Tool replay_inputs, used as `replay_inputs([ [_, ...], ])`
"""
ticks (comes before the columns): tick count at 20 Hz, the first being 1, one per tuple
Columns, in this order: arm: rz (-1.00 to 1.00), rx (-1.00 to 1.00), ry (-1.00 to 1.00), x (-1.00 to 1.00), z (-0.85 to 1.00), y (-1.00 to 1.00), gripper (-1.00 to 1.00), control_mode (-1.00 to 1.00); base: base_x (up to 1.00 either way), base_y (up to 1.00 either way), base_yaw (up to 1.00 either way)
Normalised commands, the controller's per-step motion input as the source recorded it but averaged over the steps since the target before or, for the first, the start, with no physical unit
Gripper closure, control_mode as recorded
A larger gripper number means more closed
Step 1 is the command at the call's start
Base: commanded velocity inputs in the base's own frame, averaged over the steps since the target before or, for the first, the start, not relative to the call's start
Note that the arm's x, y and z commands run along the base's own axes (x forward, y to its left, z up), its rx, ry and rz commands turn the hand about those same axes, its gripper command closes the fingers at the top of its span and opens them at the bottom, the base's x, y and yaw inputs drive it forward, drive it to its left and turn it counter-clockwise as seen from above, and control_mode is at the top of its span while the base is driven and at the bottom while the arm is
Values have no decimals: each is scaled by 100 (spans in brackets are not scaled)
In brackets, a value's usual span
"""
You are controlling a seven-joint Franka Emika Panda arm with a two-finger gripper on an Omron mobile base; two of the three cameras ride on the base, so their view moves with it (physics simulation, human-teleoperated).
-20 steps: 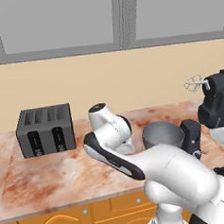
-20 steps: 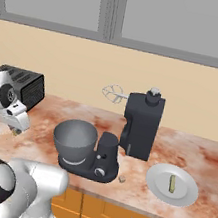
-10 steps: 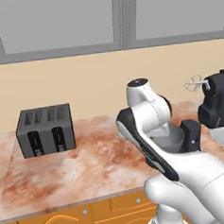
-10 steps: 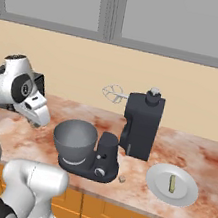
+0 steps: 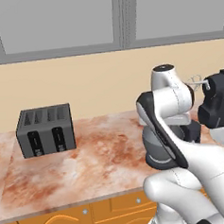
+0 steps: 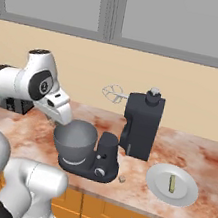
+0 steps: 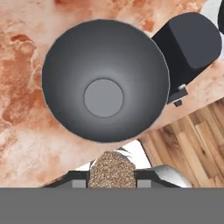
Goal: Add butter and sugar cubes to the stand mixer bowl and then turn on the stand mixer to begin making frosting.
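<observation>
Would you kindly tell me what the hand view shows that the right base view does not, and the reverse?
Hand view alone: a speckled sugar cube gripped in the hand, and the bare inside bottom of the stand mixer bowl. Right base view alone: the butter on a white plate, the raised whisk, another sugar cube on the counter. Both: the bowl and the stand mixer.
</observation>
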Motion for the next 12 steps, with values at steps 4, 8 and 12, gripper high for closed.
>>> replay_inputs([
  [4, 0, 0, -6, 16, -39, -31, 100, -100, 0, 0, 0],
  [8, 1, 0, -9, 14, -60, -13, 100, -100, 0, 0, 0],
  [12, 2, 0, -6, 24, -53, -4, 100, -100, 0, 0, 0],
])
